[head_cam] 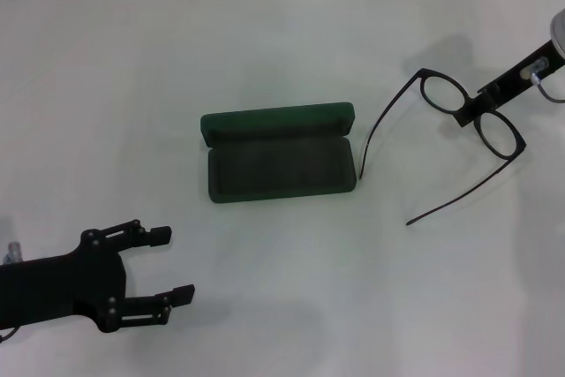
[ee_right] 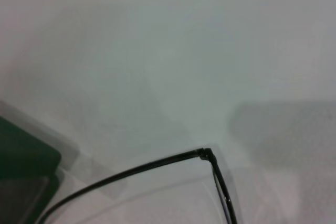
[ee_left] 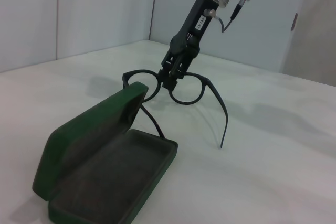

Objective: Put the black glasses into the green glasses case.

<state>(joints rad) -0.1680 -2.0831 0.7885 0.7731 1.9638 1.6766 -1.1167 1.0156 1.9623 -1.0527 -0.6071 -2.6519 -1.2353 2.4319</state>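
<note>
The green glasses case [head_cam: 276, 154] lies open in the middle of the table, lid up at the far side, lining empty; it also shows in the left wrist view [ee_left: 107, 166]. The black glasses [head_cam: 439, 91] stand on the table to its right, temple arms spread, one arm tip near the case's right end. My right gripper [head_cam: 470, 115] is closing on the bridge between the lenses. The right wrist view shows only part of the frame [ee_right: 157, 165]. My left gripper [head_cam: 172, 264] is open and empty at the near left.
The table [head_cam: 282, 41] is white, with a tiled wall edge along the far side. A corner of the case [ee_right: 23, 158] shows in the right wrist view.
</note>
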